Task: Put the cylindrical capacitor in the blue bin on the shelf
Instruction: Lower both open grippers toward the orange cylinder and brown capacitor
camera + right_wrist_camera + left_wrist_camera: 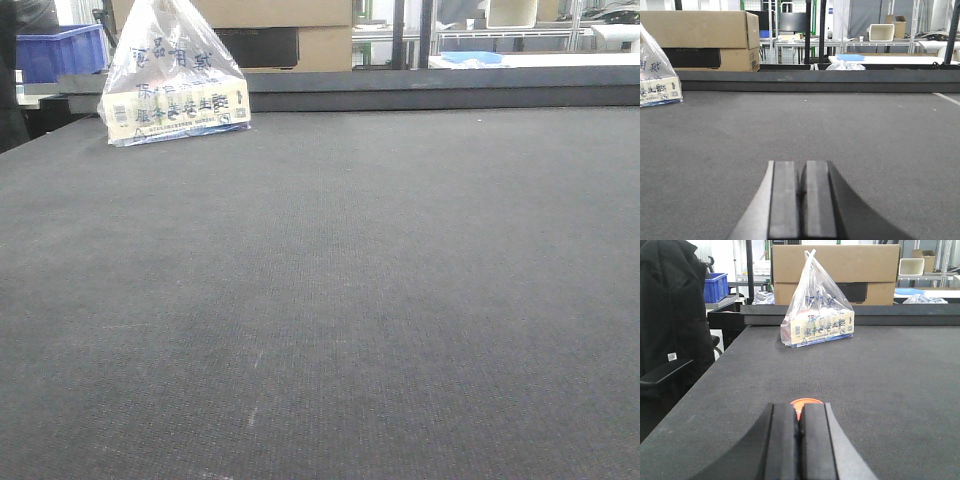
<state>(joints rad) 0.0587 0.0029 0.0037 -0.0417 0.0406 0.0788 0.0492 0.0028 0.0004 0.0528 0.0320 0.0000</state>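
Left wrist view: left gripper sits low over the dark-matted table, near its left edge; fingers pressed together, only a thin seam between the pads. An orange-red round object lies on the mat just past the fingertips, mostly hidden behind them; only its top arc shows, and I cannot tell whether it touches the tips or whether it is the cylindrical capacitor. A clear plastic bag with tied handles stands upright near the far edge of the table, toward the far-left corner, with a printed carton inside. Two stacked cardboard boxes are behind it, beyond the raised dark far rim. The blue bin is off the table past the far-left corner, on a grey surface, well apart from the gripper and the orange object; what it rests on is not clear. A black jacket hangs over a chair beside the left edge.
Right wrist view: right gripper is low over bare mat toward the middle of the table; fingers closed against each other, nothing between them. A white crate sits on benches far behind.
Front view: mostly bare mat; bag at the far-left corner, bin behind it.
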